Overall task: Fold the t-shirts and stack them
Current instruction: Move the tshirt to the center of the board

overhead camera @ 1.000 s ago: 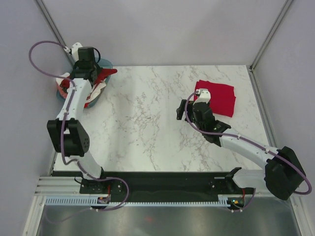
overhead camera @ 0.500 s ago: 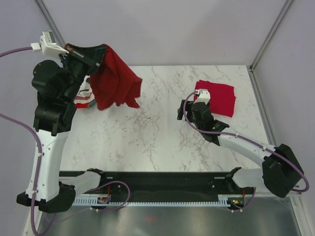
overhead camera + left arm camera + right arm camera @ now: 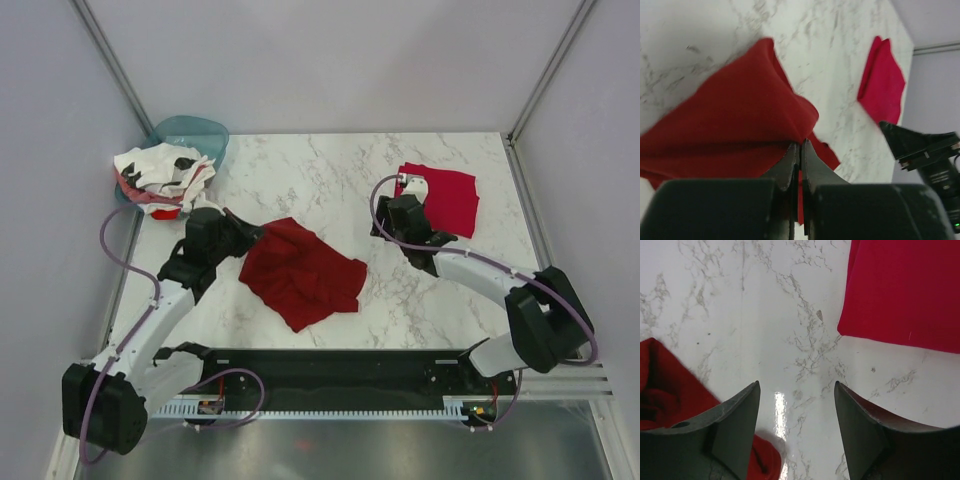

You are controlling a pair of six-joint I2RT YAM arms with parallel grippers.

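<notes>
A dark maroon-red t-shirt (image 3: 305,272) lies crumpled on the marble table near the front middle; it also shows in the left wrist view (image 3: 730,120) and the right wrist view (image 3: 662,390). My left gripper (image 3: 252,236) is shut on its left edge, jaws pinching the cloth (image 3: 800,145). A folded crimson-pink t-shirt (image 3: 445,198) lies flat at the back right, also in the right wrist view (image 3: 905,290). My right gripper (image 3: 385,218) is open and empty (image 3: 796,385) just left of it, above bare table. White t-shirts with black and red marks (image 3: 160,172) sit heaped in the teal basin.
The teal plastic basin (image 3: 196,132) stands at the back left corner of the table. Grey walls close in the back and both sides. A black rail (image 3: 330,365) runs along the table's front edge.
My left arm swung down from high at the back left, carrying the maroon shirt, and laid it on the table at front middle. My right gripper moved slightly lower.
</notes>
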